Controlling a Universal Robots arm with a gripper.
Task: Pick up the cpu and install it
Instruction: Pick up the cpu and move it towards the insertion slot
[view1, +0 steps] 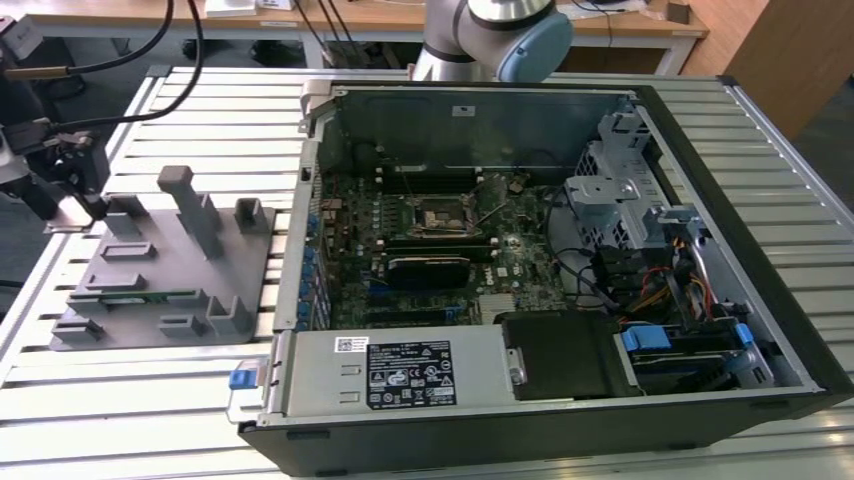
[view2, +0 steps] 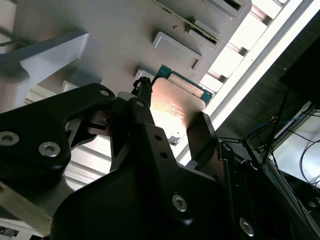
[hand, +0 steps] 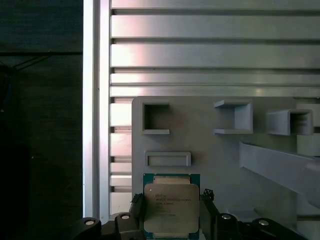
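Note:
The cpu (hand: 170, 207) is a square chip with a shiny metal top and a thin green edge. It is held above a corner of the grey plastic tray (hand: 200, 145), close to the table's rim. My gripper (hand: 171, 204) has one black finger against each side of the chip and looks shut on it. In the second wrist view the same cpu (view2: 175, 102) shines between the fingers (view2: 144, 100). In the exterior view the gripper (view1: 60, 195) hangs over the tray's (view1: 174, 270) far corner on that view's left. The motherboard's socket (view1: 441, 215) lies inside the open computer case (view1: 534, 250).
The tray has upright posts (view1: 194, 205) and small pockets; a memory stick (view1: 134, 297) lies in one slot. The slatted metal table (view1: 134, 400) drops off just beyond the tray. Cables (view1: 147, 50) hang at the exterior view's left. The case holds a power supply (view1: 400, 370) and drive cages.

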